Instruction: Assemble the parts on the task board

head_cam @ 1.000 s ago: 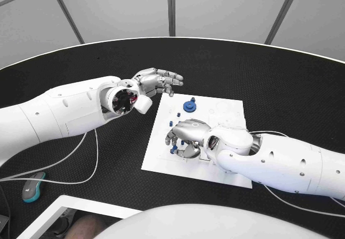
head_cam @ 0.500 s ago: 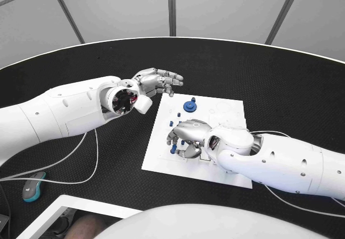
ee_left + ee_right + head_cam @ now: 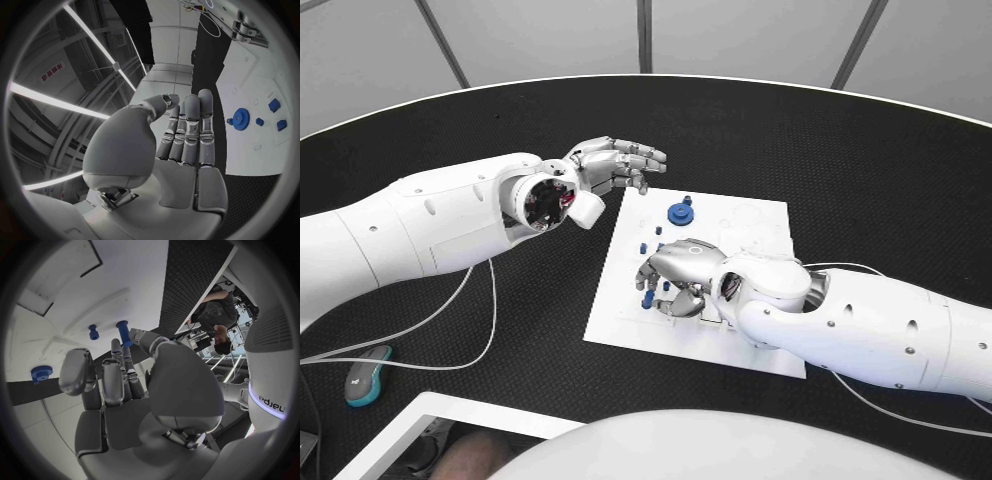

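Observation:
The white task board (image 3: 747, 225) lies mid-table. A blue gear (image 3: 679, 212) stands near its far edge, with small blue pegs (image 3: 642, 247) close by. My right hand (image 3: 678, 275) hovers low over the board's left half, fingers pointing down. In the right wrist view its fingertips reach a blue peg (image 3: 124, 332); a second peg (image 3: 94, 332) and the gear (image 3: 40, 373) lie beyond. Thumb and fingers are apart with the first peg between their tips. My left hand (image 3: 615, 163) hangs above the table off the board's far left corner, loosely curled and holding nothing. The left wrist view shows this hand (image 3: 181, 145) and the gear (image 3: 240, 117).
White cables (image 3: 459, 330) trail over the black table at the left. A teal object (image 3: 361, 375) lies near the front left edge, and a white frame (image 3: 430, 410) sits at the front. Another cable (image 3: 877, 390) runs under my right arm.
My right hand's fingers have shifted slightly over the board's left half. The left hand has stayed where it was.

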Motion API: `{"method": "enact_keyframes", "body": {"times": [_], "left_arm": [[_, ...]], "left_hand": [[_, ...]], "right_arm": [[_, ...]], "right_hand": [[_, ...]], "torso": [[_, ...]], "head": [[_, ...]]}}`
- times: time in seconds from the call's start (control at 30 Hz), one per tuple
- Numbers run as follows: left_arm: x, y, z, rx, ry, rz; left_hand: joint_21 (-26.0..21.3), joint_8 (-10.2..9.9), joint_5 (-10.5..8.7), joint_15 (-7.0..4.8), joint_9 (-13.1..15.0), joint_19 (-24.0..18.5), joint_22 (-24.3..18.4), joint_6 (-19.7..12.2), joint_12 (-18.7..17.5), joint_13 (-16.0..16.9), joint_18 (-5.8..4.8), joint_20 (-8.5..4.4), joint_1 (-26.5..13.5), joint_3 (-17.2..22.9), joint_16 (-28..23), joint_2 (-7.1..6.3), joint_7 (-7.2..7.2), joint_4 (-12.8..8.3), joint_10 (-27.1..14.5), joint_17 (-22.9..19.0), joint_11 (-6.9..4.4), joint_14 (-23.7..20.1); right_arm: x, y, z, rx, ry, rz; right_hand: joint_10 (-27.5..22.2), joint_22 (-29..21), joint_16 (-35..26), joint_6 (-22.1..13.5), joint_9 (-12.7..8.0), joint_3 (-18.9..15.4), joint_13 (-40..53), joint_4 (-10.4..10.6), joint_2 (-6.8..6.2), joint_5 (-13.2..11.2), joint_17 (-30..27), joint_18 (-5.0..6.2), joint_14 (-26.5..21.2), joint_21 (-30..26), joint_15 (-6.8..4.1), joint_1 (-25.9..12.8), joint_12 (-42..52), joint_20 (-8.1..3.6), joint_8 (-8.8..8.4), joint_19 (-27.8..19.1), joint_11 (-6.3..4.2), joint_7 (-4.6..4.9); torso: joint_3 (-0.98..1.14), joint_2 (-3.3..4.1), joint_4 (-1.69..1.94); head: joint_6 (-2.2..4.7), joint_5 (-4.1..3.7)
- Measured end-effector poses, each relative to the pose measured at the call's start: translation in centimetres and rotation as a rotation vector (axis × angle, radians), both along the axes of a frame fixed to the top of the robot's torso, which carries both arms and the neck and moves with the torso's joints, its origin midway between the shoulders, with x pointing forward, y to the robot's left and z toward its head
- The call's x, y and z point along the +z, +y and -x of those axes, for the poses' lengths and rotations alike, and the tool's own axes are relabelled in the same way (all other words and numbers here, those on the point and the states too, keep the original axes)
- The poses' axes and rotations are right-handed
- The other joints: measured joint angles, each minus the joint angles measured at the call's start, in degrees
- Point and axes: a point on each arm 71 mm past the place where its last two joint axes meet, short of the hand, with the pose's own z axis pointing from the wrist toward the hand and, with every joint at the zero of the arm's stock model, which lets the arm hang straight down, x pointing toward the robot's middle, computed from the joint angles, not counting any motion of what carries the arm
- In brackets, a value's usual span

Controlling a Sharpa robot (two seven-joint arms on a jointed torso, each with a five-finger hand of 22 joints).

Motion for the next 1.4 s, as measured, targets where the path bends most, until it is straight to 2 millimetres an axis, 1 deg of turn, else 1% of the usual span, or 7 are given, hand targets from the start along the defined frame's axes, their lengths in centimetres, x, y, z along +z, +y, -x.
{"method": "enact_keyframes", "body": {"times": [0.4, 0.63, 0.9, 1.07, 1.23, 1.3, 1.4], "left_arm": [[0.0, 0.0, 0.0, -0.001, 0.001, 0.0], [0.0, 0.0, 0.0, -0.002, 0.002, 0.0], [0.0, 0.0, 0.0, -0.003, 0.003, -0.001], [0.0, 0.0, 0.0, -0.003, 0.004, -0.002], [0.0, 0.1, 0.0, -0.002, 0.003, -0.002], [-0.1, 0.1, 0.0, -0.001, 0.003, -0.002], [-0.1, 0.2, -0.1, -0.001, 0.002, -0.001]], "left_hand": [[0.0, 0.0, 0.0, 0.0, 0.01, 0.0, -0.01, 0.0, 0.0, 0.0, 0.0, 0.0, 0.0, 0.0, 0.0, 0.0, 0.0, 0.0, 0.0, 0.0, 0.0, 0.0], [0.0, 0.0, 0.0, 0.0, 0.01, 0.0, -0.01, 0.0, 0.0, 0.01, 0.0, 0.0, 0.0, 0.0, 0.0, 0.0, 0.0, 0.0, 0.0, 0.01, 0.0, 0.0], [0.0, 0.0, 0.0, 0.0, 0.01, 0.0, 0.04, 0.0, 0.0, 0.01, 0.0, 0.0, 0.0, 0.0, 0.0, 0.0, 0.0, 0.0, 0.0, 0.01, 0.0, 0.0], [0.0, 0.0, 0.0, 0.0, 0.02, 0.0, 0.03, 0.0, 0.0, 0.01, 0.0, 0.0, 0.0, 0.0, 0.0, 0.0, 0.0, 0.0, 0.0, 0.01, 0.0, 0.01], [0.0, 0.0, 0.0, 0.0, 0.02, 0.0, 0.03, 0.0, 0.0, 0.01, 0.0, 0.0, 0.0, 0.0, 0.0, 0.0, 0.0, 0.0, 0.0, 0.01, 0.0, 0.0], [0.0, 0.0, 0.0, 0.0, 0.02, 0.0, 0.03, 0.0, 0.0, 0.01, 0.0, 0.0, 0.0, 0.0, 0.0, 0.0, 0.0, 0.0, 0.0, 0.01, 0.0, 0.0], [0.0, 0.0, 0.0, 0.0, 0.02, 0.0, 0.03, 0.0, 0.0, 0.01, 0.0, 0.0, 0.0, 0.0, 0.0, 0.0, 0.0, 0.0, 0.0, 0.01, 0.0, 0.01]], "right_arm": [[0.2, 0.2, 0.2, 0.012, -0.001, -0.02], [0.2, 0.2, 0.2, 0.009, -0.002, -0.021], [0.1, 0.0, 0.0, 0.003, -0.002, -0.018], [0.2, -0.2, 0.1, -0.005, -0.007, -0.026], [0.8, -1.0, 0.4, -0.022, -0.028, -0.068], [1.2, -1.5, 0.6, -0.036, -0.034, -0.098], [2.1, -2.7, 0.8, -0.079, -0.031, -0.17]], "right_hand": [[4.47, 0.0, 0.31, 0.0, 0.26, 0.16, 0.93, 0.16, 0.46, 0.0, 0.44, 0.0, -0.11, 1.29, -0.78, 0.46, 1.74, -0.22, 0.0, 0.22, -1.6, 0.0], [4.58, 0.0, 0.31, 0.0, 0.27, 0.16, 0.97, 0.16, 0.46, 0.0, 0.46, 0.0, -0.19, 1.39, -0.85, 0.46, 1.74, -0.43, 0.0, 0.01, -1.54, 0.0], [2.07, 0.0, 0.31, 0.0, 0.27, 0.16, 0.52, 0.16, 0.46, 0.0, 0.22, 0.01, -0.19, 0.88, -0.85, 0.46, 0.33, -0.42, 0.0, 0.01, -0.3, 0.0], [1.42, 0.0, 0.31, 0.01, 0.27, 0.16, 0.4, 0.16, 0.46, 0.0, 0.14, 0.0, 0.02, 0.66, -0.64, 0.46, -0.09, -0.42, 0.0, 0.01, -0.07, 0.0], [1.03, 0.0, 0.31, 0.01, 0.26, 0.16, 0.4, 0.16, 0.45, 0.0, -0.03, 0.0, 0.02, 0.31, -0.64, 0.45, -0.09, -0.42, 0.0, 0.01, -0.08, 0.0], [1.04, 0.0, -0.01, -0.11, 0.26, -0.4, 0.4, 0.72, -0.31, 0.0, -0.36, 0.0, -0.16, -0.11, -0.46, -0.31, -0.09, -0.42, 0.01, 0.01, -0.09, 0.12], [1.18, 0.0, -0.01, 0.17, 0.37, -0.85, 0.44, 1.17, -0.68, 0.0, -0.58, 0.05, -0.16, -0.43, -0.46, -0.68, -0.09, -0.42, 0.0, 0.01, -0.23, 0.59]], "torso": [[-0.02, -0.02, -0.01], [-0.03, -0.03, -0.02], [-0.03, -0.04, -0.03], [-0.04, -0.04, -0.03], [-0.03, -0.07, -0.07], [-0.03, -0.15, -0.17], [-0.03, -0.31, -0.34]], "head": [[0.0, -0.04], [0.0, -0.04], [0.0, -0.11], [0.0, -0.24], [0.0, -0.4], [0.0, -0.5], [0.0, -1.1]]}}
